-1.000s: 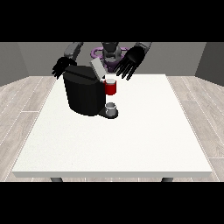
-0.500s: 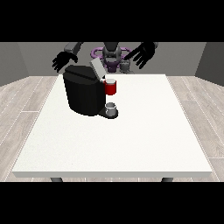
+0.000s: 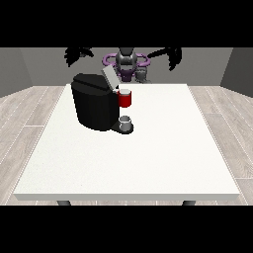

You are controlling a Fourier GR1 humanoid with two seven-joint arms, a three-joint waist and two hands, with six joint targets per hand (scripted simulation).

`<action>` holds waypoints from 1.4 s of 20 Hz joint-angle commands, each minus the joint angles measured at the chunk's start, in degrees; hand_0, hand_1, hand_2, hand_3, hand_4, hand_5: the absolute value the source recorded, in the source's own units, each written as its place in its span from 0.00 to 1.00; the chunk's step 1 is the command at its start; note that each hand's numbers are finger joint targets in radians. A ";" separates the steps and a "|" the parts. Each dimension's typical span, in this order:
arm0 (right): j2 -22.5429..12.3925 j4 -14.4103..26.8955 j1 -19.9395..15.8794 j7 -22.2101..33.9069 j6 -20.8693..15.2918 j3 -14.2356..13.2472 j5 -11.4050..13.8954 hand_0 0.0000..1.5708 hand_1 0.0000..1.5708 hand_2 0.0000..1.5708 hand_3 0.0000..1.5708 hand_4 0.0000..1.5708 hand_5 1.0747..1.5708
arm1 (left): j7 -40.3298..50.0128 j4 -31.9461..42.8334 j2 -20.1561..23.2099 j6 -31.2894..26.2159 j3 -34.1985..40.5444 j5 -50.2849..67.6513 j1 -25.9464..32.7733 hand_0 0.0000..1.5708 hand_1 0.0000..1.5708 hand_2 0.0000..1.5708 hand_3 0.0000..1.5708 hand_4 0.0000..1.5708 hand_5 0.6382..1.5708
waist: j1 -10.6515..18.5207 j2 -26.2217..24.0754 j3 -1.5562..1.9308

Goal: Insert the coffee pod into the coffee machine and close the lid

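Observation:
A black coffee machine [image 3: 96, 106] stands on the far left part of the white table [image 3: 148, 158]. Its grey lid [image 3: 109, 77] is tilted up, open. A red thing at the machine [image 3: 125, 99] sits at its front, and a grey thing [image 3: 126, 123] rests on its base below. A small grey part of the robot's body shows beyond the table's far edge. The hand at the view's left [image 3: 79, 53] and the hand at the view's right [image 3: 171, 53] are both raised behind the table with fingers spread, holding nothing, well apart from the machine.
The robot's torso [image 3: 126, 63] is behind the far table edge. White tabletop stretches to the right of the machine and towards the camera.
Both hands have lifted and moved back from the machine, the one at the view's right also outward. The lid, the red thing and the grey thing have not moved.

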 commanded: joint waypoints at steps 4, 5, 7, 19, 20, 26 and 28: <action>-4.07 -3.45 -4.61 3.19 3.10 -0.34 -0.34 0.00 0.00 0.00 0.00 0.03 1.00 | -0.26 -3.37 -4.57 -0.99 -0.01 3.85 6.65 0.00 0.00 0.00 0.00 0.00 1.00 | 4.99 -2.35 0.04; -4.45 -3.15 -2.70 3.46 5.36 -0.54 -2.00 0.00 0.00 0.00 0.00 0.00 1.00 | 0.51 -3.61 -4.21 -2.57 -0.05 4.34 8.73 0.00 0.00 0.00 0.00 0.00 1.00 | 6.26 -3.97 0.05; -3.45 -5.63 -5.34 8.33 4.47 1.57 -1.44 0.00 0.00 0.00 0.00 0.00 1.00 | 0.36 -4.54 -4.02 -3.63 1.09 6.59 9.72 0.00 0.00 0.00 0.00 0.00 1.00 | 5.80 -3.80 0.02; -3.36 -0.84 -10.74 2.90 6.29 3.39 3.31 0.00 0.00 0.00 0.00 0.00 1.00 | 3.62 -20.41 -7.84 -4.41 -3.66 13.35 17.60 0.00 0.00 0.00 0.00 0.14 1.00 | 9.29 2.92 0.04; -4.42 -0.38 -12.58 4.99 7.12 1.80 1.63 0.00 0.00 0.00 0.00 0.08 1.00 | 4.43 -21.61 -7.62 -7.35 -3.66 13.84 18.78 0.00 0.00 0.00 0.00 0.07 1.00 | 11.15 2.01 0.04; -2.26 5.99 -17.27 2.84 5.49 0.05 1.33 0.00 0.00 0.00 0.00 0.00 1.00 | 7.56 -28.40 -7.86 -0.87 -7.40 17.93 20.21 0.00 0.00 0.00 0.00 0.00 1.00 | 11.26 7.15 0.05; -3.58 6.12 -17.56 5.11 7.72 -1.23 -0.79 0.00 0.00 0.00 0.00 0.00 1.00 | 9.05 -31.02 -6.56 -4.71 -5.53 19.46 23.90 0.00 0.00 0.00 0.00 0.00 1.00 | 11.10 6.50 0.04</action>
